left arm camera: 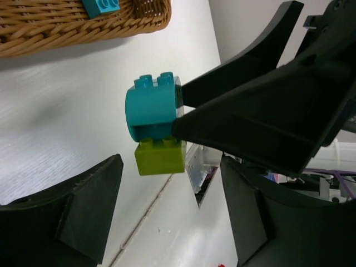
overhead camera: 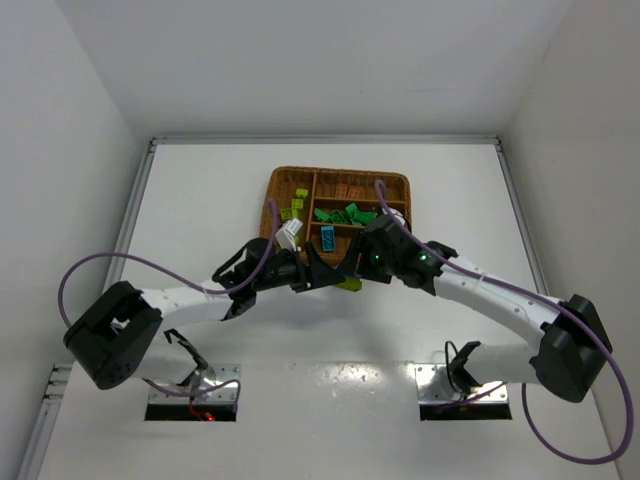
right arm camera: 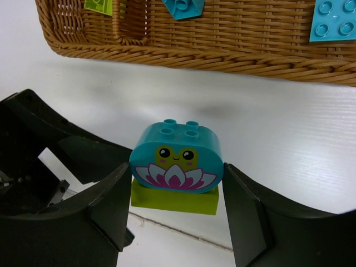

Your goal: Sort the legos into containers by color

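Note:
My right gripper (right arm camera: 177, 178) is shut on a rounded cyan-blue lego (right arm camera: 177, 164) printed with a face and lotus. A lime-yellow lego (right arm camera: 174, 201) is stuck under it. The pair also shows in the left wrist view, the cyan lego (left arm camera: 153, 108) above the lime one (left arm camera: 160, 157), just in front of the wicker tray (left arm camera: 67, 30). My left gripper (left arm camera: 167, 217) is open and empty, with its fingers (left arm camera: 83, 211) below and on either side of the pair. In the top view both grippers meet near the lime lego (overhead camera: 349, 285), at the tray's (overhead camera: 290, 172) near edge.
The tray's compartments hold lime legos (overhead camera: 292, 210), dark green legos (overhead camera: 345, 213) and a cyan lego (overhead camera: 328, 240). The right wrist view shows the tray wall (right arm camera: 222, 50) with cyan legos (right arm camera: 334, 21) and a lime one (right arm camera: 99, 5) inside. White walls enclose the table.

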Controlling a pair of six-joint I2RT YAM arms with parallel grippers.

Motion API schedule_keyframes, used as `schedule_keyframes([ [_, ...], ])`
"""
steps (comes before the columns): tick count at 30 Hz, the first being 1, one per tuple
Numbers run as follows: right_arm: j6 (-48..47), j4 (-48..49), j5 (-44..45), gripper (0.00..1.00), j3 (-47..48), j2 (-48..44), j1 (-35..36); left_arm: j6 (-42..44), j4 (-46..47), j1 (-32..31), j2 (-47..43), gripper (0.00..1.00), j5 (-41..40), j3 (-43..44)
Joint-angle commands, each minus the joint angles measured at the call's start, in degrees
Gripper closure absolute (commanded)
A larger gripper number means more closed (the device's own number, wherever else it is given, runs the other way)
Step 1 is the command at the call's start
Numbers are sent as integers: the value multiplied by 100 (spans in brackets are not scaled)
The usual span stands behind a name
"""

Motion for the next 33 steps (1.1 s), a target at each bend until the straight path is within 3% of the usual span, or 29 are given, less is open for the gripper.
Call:
schedule_keyframes([
  [1,95,189,-83,41,68,-149,-29,153,129,-51,142,25,-105,208],
  [17,95,251,-198,41,68,-149,-29,320,75,-113,555,46,-211,375],
  [27,95,251,-93,41,68,-149,-29,451,-152,-113,503,74,-158,481],
  [33,148,338,-425,41,-54,-202,-310,732,-644,-113,398,100,-263,534],
])
